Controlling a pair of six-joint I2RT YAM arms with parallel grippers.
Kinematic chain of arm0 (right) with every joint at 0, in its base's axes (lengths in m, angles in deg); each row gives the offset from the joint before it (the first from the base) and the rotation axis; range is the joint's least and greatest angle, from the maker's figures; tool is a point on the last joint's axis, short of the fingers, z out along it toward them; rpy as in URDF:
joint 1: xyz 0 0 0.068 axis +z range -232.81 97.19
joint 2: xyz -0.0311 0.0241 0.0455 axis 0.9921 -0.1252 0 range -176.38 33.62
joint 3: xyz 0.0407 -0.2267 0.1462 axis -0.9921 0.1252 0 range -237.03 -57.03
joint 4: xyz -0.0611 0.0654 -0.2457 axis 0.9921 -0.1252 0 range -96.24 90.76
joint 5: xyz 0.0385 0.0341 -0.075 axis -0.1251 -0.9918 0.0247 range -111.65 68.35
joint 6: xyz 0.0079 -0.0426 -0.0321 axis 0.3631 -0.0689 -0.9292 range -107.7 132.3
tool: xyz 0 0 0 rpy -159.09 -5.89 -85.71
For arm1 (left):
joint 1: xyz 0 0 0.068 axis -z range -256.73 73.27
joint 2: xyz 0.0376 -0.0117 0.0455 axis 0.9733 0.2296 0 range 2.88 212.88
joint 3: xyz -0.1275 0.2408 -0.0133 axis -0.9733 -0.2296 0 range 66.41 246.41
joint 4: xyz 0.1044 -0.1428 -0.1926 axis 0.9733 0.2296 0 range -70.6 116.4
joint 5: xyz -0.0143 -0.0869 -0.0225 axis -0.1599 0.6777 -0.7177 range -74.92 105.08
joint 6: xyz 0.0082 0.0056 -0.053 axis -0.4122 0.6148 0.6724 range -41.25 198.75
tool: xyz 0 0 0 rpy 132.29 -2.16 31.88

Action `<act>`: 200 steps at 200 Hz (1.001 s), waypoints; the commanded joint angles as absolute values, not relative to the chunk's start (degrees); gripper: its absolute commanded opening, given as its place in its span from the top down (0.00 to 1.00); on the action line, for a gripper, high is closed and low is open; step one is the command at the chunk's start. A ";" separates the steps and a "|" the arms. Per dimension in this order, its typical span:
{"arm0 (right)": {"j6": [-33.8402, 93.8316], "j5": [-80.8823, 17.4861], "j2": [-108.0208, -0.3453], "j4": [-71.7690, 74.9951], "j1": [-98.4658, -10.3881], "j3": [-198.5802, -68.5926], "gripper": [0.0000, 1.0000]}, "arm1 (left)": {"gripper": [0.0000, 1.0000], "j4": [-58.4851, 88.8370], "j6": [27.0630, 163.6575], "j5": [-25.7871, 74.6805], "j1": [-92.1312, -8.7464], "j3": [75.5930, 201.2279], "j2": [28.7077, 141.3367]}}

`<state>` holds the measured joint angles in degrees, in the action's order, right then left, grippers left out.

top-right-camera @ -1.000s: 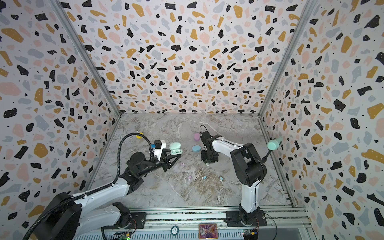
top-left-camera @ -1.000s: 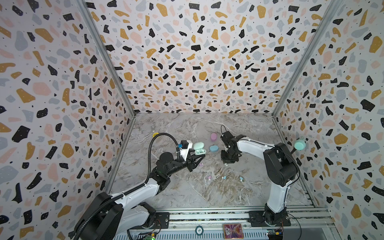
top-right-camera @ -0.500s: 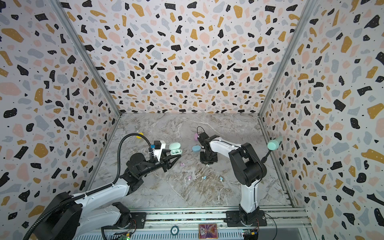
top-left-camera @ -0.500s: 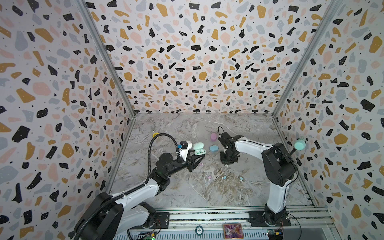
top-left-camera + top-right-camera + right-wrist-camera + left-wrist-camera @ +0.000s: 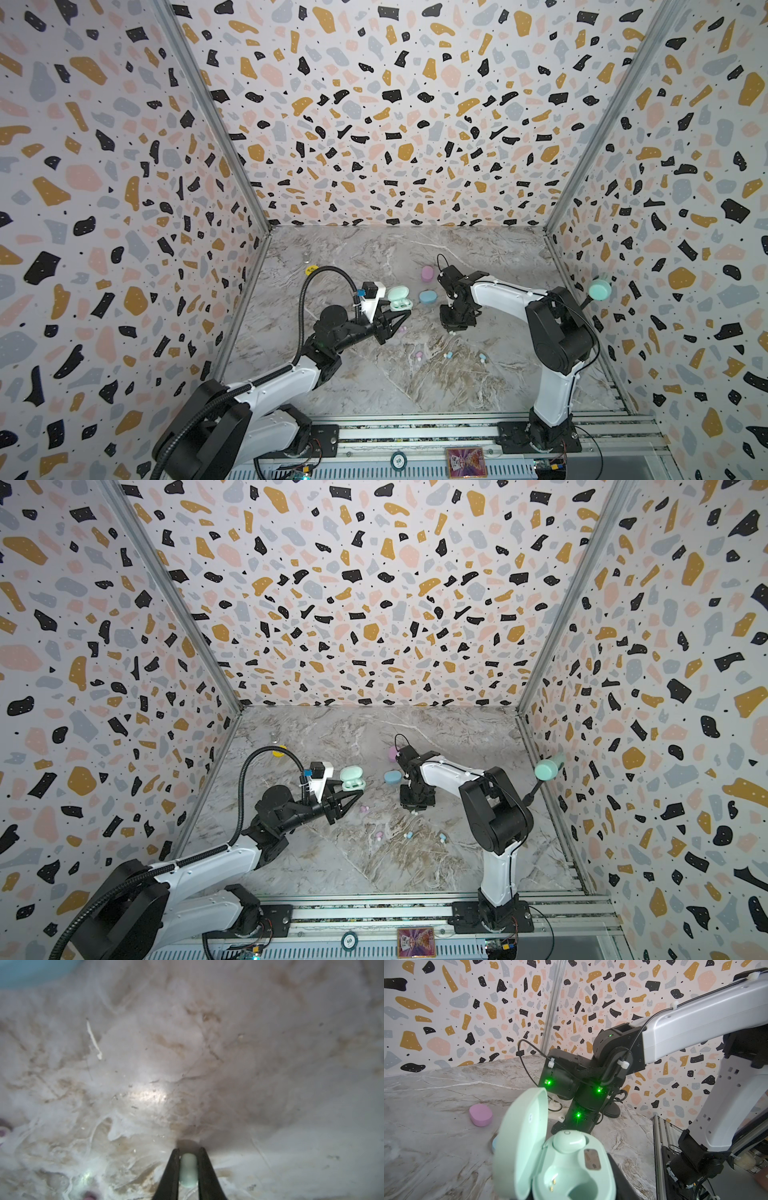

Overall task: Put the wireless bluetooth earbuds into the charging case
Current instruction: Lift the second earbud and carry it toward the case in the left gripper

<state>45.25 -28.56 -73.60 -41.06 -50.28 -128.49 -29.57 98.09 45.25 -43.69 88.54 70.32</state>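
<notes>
Right now the left end effector is clenched on the open mint-green oval plastic charging case. It holds the case left of centre over the grey marble-patterned desk, with the lid tipped back. In the left wrist view the case carries a tiny rounded mint-green earbud seated in one socket, while the neighbouring socket shows its gold contacts.

The right end effector points straight down just right of centre, with its tips at the desk surface. The right wrist view shows its black fingers pinched on a second mint-green earbud. Whether that bud touches the desk cannot be told.

Between the two arms, a closed blue oval plastic case lies on the desk. A closed pink oval plastic case sits just beyond it, towards the far wall.

A small pink earbud with a white tip lies on the near side of the left end effector's tips. Nearer still, another pink earbud, a pale blue earbud and a further pale blue earbud lie in a loose row from left to right, all apart from one another.
</notes>
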 commanded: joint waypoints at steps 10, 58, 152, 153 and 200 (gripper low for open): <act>45.42 -33.13 -65.51 -39.90 -51.27 -127.63 0.90 | 1.00 -35.08 98.10 47.22 -44.03 90.35 71.74; 44.89 -38.25 -56.41 -39.07 -52.30 -127.48 0.90 | 1.00 -40.14 99.14 49.78 -43.95 92.19 75.99; 47.90 -51.30 -40.52 -31.58 -53.91 -129.19 0.90 | 1.00 -40.87 96.97 55.18 -43.51 100.33 83.71; 47.94 -51.33 -40.41 -31.49 -53.95 -129.19 0.90 | 1.00 -40.93 96.92 55.21 -43.51 100.33 83.72; 50.26 -56.50 -37.67 -25.99 -52.47 -129.64 0.90 | 1.00 -43.26 96.69 55.51 -42.98 99.59 84.42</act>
